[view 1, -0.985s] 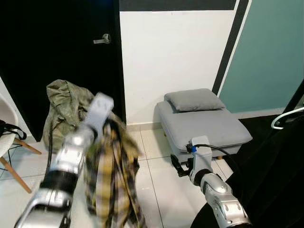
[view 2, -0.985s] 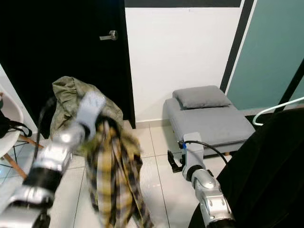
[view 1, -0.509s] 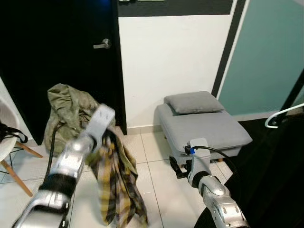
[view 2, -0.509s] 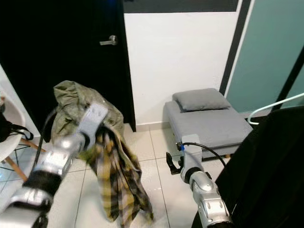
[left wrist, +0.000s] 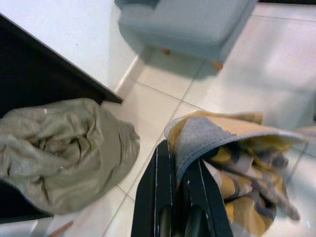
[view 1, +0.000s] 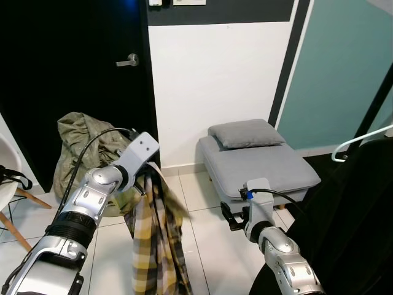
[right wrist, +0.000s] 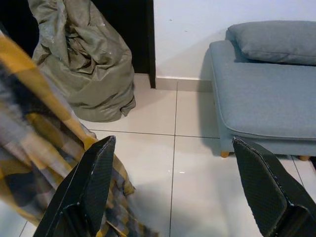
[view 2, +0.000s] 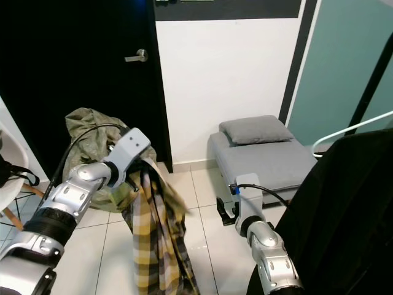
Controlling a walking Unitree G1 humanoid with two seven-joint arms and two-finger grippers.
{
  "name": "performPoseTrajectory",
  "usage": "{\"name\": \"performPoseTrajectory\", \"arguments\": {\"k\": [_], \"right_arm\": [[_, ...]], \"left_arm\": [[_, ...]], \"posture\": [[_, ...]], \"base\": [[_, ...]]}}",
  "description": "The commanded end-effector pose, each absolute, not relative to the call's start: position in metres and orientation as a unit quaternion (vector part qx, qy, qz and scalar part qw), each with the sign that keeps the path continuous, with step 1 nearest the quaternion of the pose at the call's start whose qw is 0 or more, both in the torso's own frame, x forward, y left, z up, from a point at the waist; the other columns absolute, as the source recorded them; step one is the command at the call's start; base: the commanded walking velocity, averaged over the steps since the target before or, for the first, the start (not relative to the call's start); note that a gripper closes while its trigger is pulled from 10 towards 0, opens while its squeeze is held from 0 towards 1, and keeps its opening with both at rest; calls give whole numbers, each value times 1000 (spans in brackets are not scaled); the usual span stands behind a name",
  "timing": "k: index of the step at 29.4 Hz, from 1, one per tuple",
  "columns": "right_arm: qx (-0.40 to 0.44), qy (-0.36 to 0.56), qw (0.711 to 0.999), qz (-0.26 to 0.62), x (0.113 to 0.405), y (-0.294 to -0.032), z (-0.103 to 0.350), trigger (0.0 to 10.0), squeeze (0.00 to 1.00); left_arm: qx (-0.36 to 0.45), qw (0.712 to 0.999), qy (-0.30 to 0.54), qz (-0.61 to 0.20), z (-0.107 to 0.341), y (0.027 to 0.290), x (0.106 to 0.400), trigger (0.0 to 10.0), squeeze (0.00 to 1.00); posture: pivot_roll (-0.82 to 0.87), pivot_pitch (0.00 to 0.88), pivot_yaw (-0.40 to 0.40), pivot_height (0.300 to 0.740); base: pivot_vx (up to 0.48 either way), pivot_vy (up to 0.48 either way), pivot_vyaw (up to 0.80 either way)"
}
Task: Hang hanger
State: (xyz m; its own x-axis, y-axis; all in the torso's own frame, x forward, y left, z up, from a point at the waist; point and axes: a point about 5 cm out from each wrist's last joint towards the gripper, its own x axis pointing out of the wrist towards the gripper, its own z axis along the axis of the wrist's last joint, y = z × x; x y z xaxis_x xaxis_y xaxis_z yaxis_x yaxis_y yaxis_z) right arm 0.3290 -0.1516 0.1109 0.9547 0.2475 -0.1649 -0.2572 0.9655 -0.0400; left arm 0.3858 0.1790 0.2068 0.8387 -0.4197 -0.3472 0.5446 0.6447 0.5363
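Note:
A yellow and grey plaid shirt (view 1: 153,246) hangs down over the tiled floor. My left gripper (left wrist: 178,165) is shut on its grey collar, at about the height of the grey seat. No hanger is seen inside the shirt. My right gripper (right wrist: 180,177) is open and empty, held low in front of the grey seat, to the right of the shirt. At the far right the hook of a white hanger (view 1: 362,138) pokes up above a black garment (view 1: 350,227).
A crumpled olive jacket (view 1: 80,141) lies against the black door (view 1: 61,74). A grey padded seat (view 1: 258,163) with a cushion stands by the white wall. A white chair (view 1: 9,184) is at the far left.
The left arm has swung the plaid shirt to the right, and the shirt now hangs straight down instead of flaring. The view has shifted slightly. The right gripper stays open.

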Motion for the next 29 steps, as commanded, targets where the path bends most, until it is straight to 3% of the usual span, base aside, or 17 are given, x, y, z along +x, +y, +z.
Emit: {"name": "performPoseTrajectory", "arguments": {"k": [1, 2, 3, 4, 5, 6, 12, 29], "right_arm": [[-37, 86, 986, 138, 328, -150, 109, 10000, 0], [-38, 88, 985, 143, 328, -150, 110, 10000, 0], [-38, 88, 985, 143, 328, -150, 110, 10000, 0], [-38, 92, 983, 152, 328, -150, 110, 10000, 0], [-38, 92, 983, 152, 328, -150, 110, 10000, 0], [-38, 96, 982, 160, 328, -150, 110, 10000, 0], [-30, 92, 981, 167, 329, -149, 113, 10000, 0], [1, 118, 960, 255, 319, -134, 111, 10000, 0]], "left_arm": [[351, 884, 123, -284, 210, 184, 386, 10000, 0], [367, 864, 154, -308, 209, 189, 383, 10000, 0], [367, 864, 154, -308, 209, 189, 383, 10000, 0], [381, 835, 201, -342, 209, 198, 379, 10000, 0], [381, 835, 201, -342, 209, 198, 379, 10000, 0], [377, 817, 230, -370, 210, 203, 375, 10000, 0], [356, 809, 245, -399, 213, 204, 373, 10000, 0], [390, 711, 311, -496, 220, 209, 360, 10000, 0]], "posture": [[49, 52, -6, 740], [51, 55, -8, 740], [51, 55, -8, 740], [58, 56, -10, 740], [58, 56, -10, 740], [59, 59, -11, 740], [61, 64, -11, 740], [66, 75, -19, 740]], "base": [[0, 0, 0], [0, 0, 0], [0, 0, 0], [0, 0, 0], [0, 0, 0], [0, 0, 0], [0, 0, 0], [0, 0, 0]]}}
